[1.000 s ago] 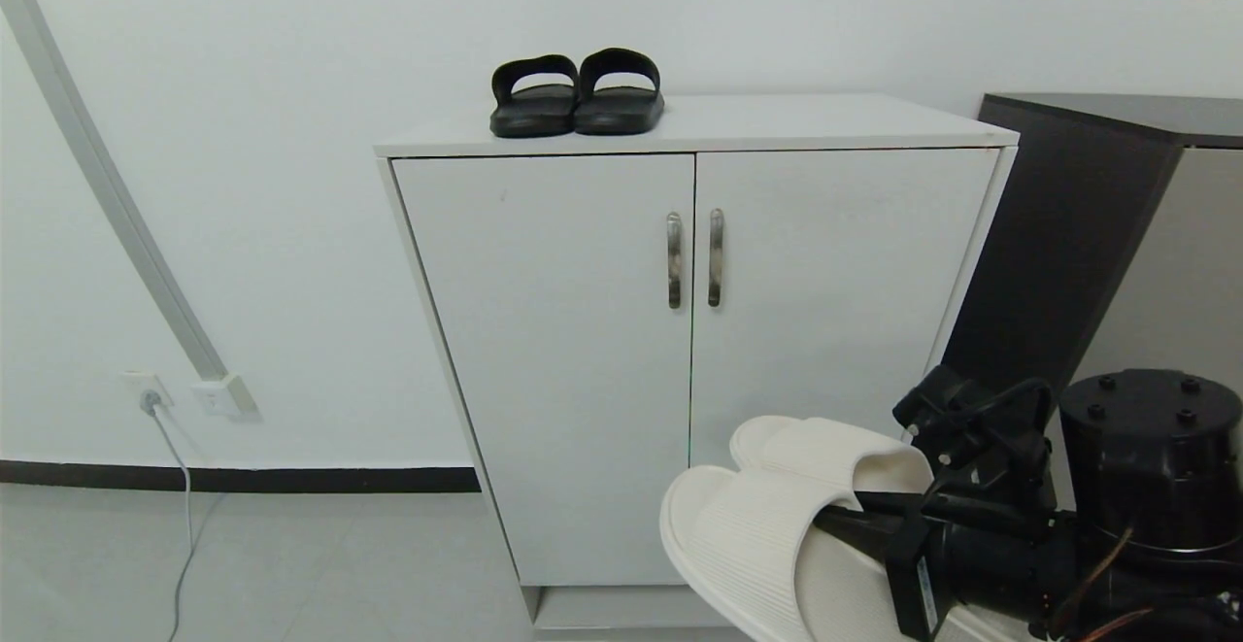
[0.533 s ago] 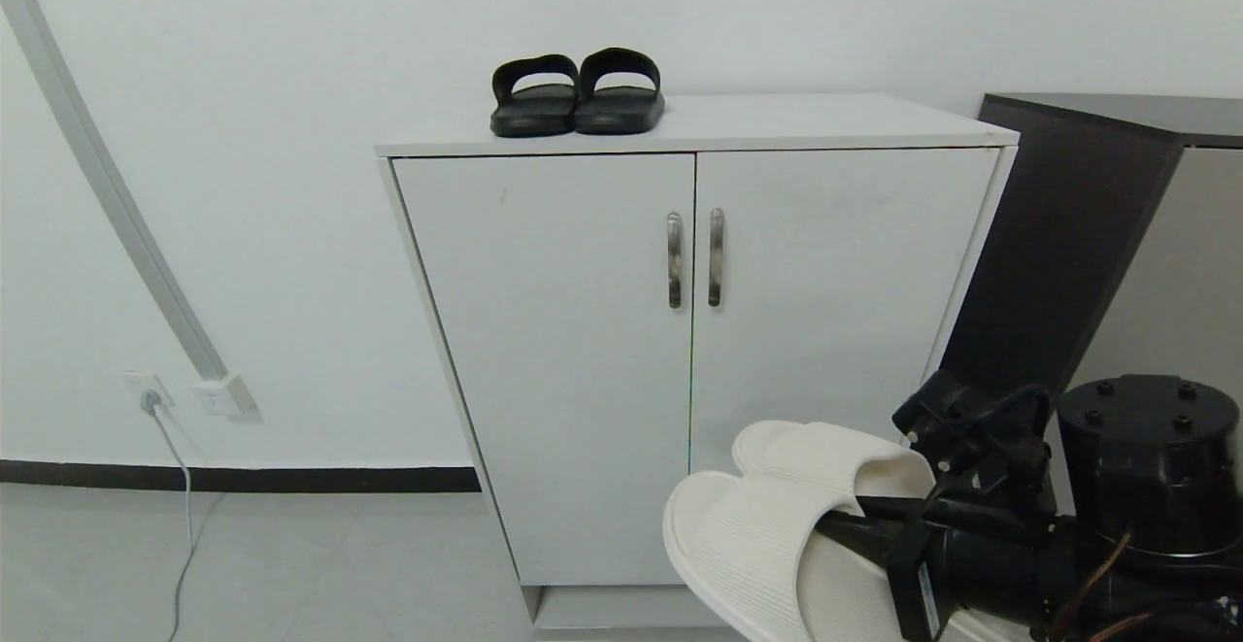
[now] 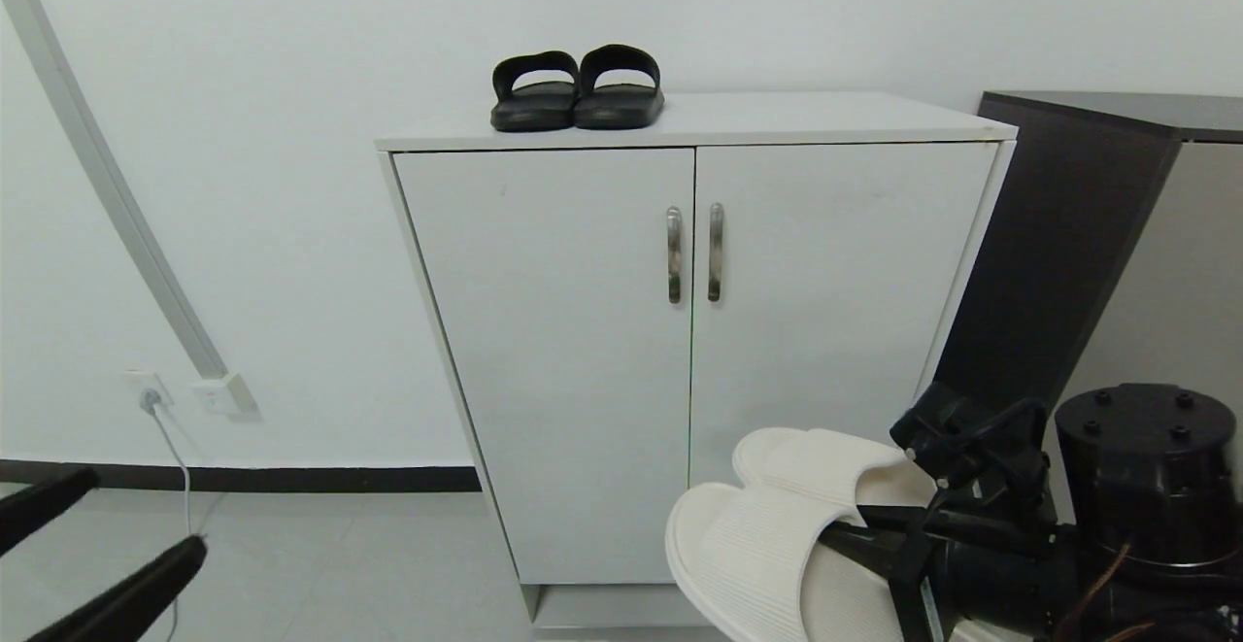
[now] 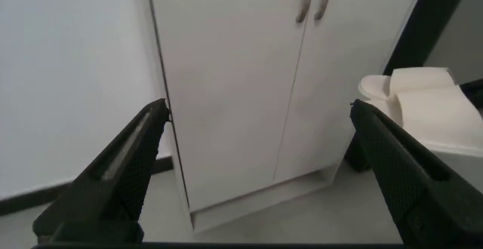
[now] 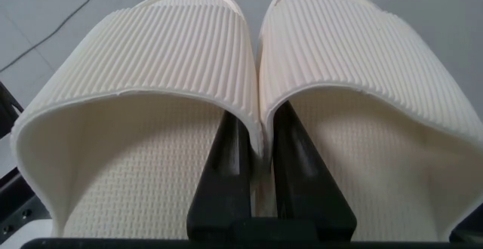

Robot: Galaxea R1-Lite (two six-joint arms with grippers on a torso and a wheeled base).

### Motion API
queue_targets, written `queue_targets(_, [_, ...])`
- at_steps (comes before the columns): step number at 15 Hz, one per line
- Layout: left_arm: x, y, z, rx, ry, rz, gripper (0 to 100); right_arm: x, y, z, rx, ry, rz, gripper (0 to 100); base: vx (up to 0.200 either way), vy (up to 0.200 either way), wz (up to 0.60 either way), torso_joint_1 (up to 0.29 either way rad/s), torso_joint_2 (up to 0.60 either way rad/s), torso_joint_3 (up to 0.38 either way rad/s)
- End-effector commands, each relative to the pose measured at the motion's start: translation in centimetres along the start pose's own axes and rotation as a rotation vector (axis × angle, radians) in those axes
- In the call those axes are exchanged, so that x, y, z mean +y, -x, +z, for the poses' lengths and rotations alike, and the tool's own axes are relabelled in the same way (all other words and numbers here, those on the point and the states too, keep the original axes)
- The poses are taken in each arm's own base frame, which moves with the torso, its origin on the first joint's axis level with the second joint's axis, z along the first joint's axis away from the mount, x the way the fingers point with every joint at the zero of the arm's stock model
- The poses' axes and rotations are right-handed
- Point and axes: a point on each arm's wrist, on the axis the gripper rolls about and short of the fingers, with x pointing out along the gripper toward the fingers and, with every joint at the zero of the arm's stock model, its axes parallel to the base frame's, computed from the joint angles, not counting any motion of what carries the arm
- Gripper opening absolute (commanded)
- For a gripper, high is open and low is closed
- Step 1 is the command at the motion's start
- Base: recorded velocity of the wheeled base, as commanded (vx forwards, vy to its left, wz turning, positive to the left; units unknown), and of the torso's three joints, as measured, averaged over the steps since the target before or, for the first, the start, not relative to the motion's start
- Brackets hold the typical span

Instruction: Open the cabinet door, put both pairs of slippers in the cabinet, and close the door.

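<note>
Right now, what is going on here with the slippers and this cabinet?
The right pincer is shut on the white slippers, pinching their two straps together, low in front of the cabinet. Both doors are shut. The black slippers lie on top of the cabinet. The left pincer is open, low and to the left of the cabinet, holding nothing.

The white cabinet [image 3: 583,360] stands on the grey floor [image 3: 340,564] against the wall, with both doors shut. On its flat top [image 3: 825,118], left of the middle, a pair of black slippers [image 3: 578,90] sits side by side, touching. A dark unit [image 3: 1058,234] stands just right of the cabinet. At far left, a grey cable [image 3: 184,525] trails down to the floor.
</note>
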Motion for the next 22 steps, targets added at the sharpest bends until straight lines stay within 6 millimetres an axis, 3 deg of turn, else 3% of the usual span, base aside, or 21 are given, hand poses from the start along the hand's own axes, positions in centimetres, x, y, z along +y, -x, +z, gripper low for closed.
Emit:
queue_targets(1, [1.3, -7.1, 2.1, 0.06, -0.026, -0.123, 100, 0.0, 0.0, -0.1, 0.002, -0.001, 0.001, 0, 0.0, 0.0, 0.0, 0.0, 0.0, 0.0])
queue_targets(6, [-1.4, -13.3, 4.7, 0.07, -0.047, -0.333, 100, 0.0, 0.0, 0.0, 0.001, -0.001, 0.001, 0, 0.0, 0.0, 0.0, 0.0, 0.0, 0.0])
queue_targets(12, [-6.3, -20.1, 5.5, 0.11, -0.051, -0.532, 100, 0.0, -0.2, -0.4, 0.018, -0.003, -0.001, 0, 0.0, 0.0, 0.0, 0.0, 0.0, 0.0])
queue_targets(17, [-9.7, -24.5, 6.8, 0.095, 0.012, -0.648, 100, 0.0, -0.6, -0.5, 0.027, -0.007, 0.016, 0, 0.0, 0.0, 0.0, 0.0, 0.0, 0.0])
queue_targets(22, [-10.9, -26.8, 9.0, 0.067, 0.108, -0.774, 100, -0.1, -1.2, -0.2, -0.022, -0.009, 0.015, 0, 0.0, 0.0, 0.0, 0.0, 0.0, 0.0])
